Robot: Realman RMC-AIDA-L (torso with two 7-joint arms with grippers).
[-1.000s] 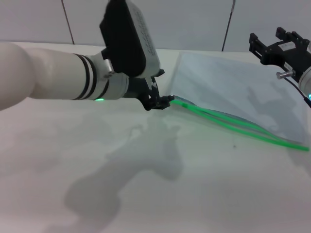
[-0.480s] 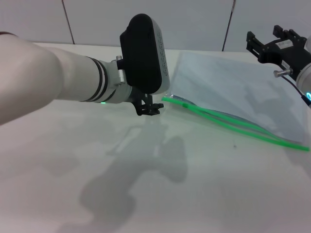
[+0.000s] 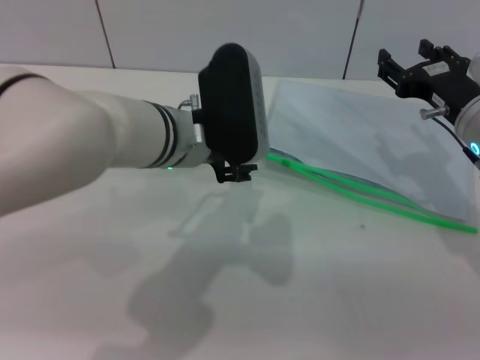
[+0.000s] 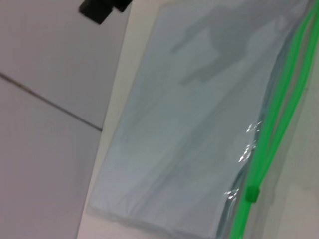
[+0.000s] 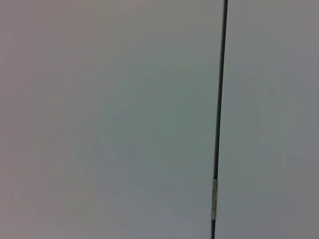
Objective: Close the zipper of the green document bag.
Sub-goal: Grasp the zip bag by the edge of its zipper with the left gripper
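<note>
The green document bag lies flat on the white table at the right, a translucent grey-blue pouch. Its zipper runs along the near long edge as two bright green strands that stand apart over most of their length. In the left wrist view the bag fills much of the picture, with the small green slider tab near one end of the zipper. My left gripper hovers just left of the zipper's left end and holds nothing that I can see. My right gripper is raised at the far right, open and empty.
The white table stretches bare in front of the bag. A tiled wall stands behind the table's far edge. The left arm's bulky wrist housing hides the bag's left corner. The right wrist view shows only wall.
My left gripper was at the zipper's left end a second ago, with that end lying on the table. It has since come away from the strip, the wrist has turned, and the end lies as it did.
</note>
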